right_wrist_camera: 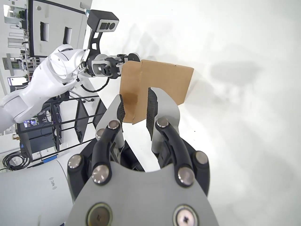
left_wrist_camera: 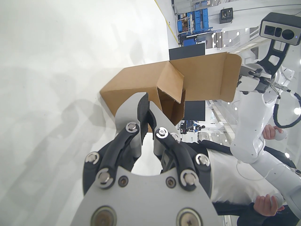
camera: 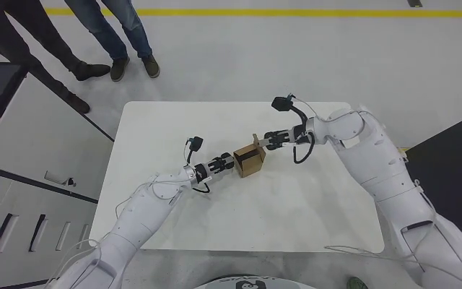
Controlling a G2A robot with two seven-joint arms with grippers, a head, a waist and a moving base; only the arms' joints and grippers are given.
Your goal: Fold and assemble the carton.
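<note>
A small brown carton [camera: 249, 160] stands partly folded in the middle of the white table [camera: 310, 209]. My left gripper [camera: 231, 163] comes in from the near left and is shut on the carton's side wall [left_wrist_camera: 131, 90]; in the left wrist view its pads [left_wrist_camera: 143, 106] pinch that edge. One inner flap [left_wrist_camera: 171, 81] is folded inward. From the right, my right gripper [camera: 263, 141] sits at the raised end flap [left_wrist_camera: 231, 76]. In the right wrist view its fingers [right_wrist_camera: 150, 109] stand apart around that flap [right_wrist_camera: 130, 99]. The left gripper [right_wrist_camera: 128, 58] shows at the carton's far corner.
The table's near right half [camera: 317, 209] and far edge are bare. A grey cabinet [camera: 29, 159] stands left of the table. People's legs [camera: 115, 43] stand on the floor beyond the table's far left corner.
</note>
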